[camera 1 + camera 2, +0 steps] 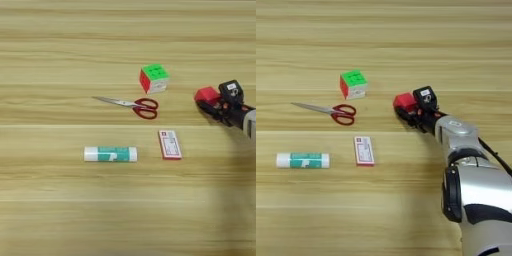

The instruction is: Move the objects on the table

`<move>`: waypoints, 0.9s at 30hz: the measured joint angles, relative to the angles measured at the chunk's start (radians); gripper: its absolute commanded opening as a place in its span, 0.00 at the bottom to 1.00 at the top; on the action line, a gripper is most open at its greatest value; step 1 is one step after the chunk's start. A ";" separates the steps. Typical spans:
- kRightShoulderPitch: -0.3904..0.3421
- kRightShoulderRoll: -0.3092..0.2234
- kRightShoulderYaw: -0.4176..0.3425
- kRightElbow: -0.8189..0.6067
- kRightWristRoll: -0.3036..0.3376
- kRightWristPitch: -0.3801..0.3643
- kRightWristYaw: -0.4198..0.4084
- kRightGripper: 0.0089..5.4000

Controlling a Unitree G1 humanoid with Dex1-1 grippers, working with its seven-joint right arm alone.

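On the table (60, 50) lie a green, red and white puzzle cube (154, 78), red-handled scissors (135, 105) with the blades pointing left, a flat red-and-white card box (169, 144) and a white-and-green glue stick (110, 154) on its side. My right gripper (410, 109) comes in from the lower right and sits right of the scissors and the puzzle cube. It is closing on the small red cube (404, 100), which shows at the tips of its black fingers (406, 118). The same red cube (206, 93) shows near the right edge of the left eye view.
The silver forearm (458, 135) runs down to the bottom right corner and covers that part of the table (316, 215). Bare wood lies along the far side and the near left of the table.
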 measured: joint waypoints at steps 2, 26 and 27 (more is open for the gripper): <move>0.000 0.000 -0.002 0.000 0.000 0.000 0.000 0.44; -0.075 0.052 -0.044 -0.042 0.056 -0.075 0.108 0.44; -0.079 0.058 -0.044 -0.046 0.058 -0.082 0.113 0.44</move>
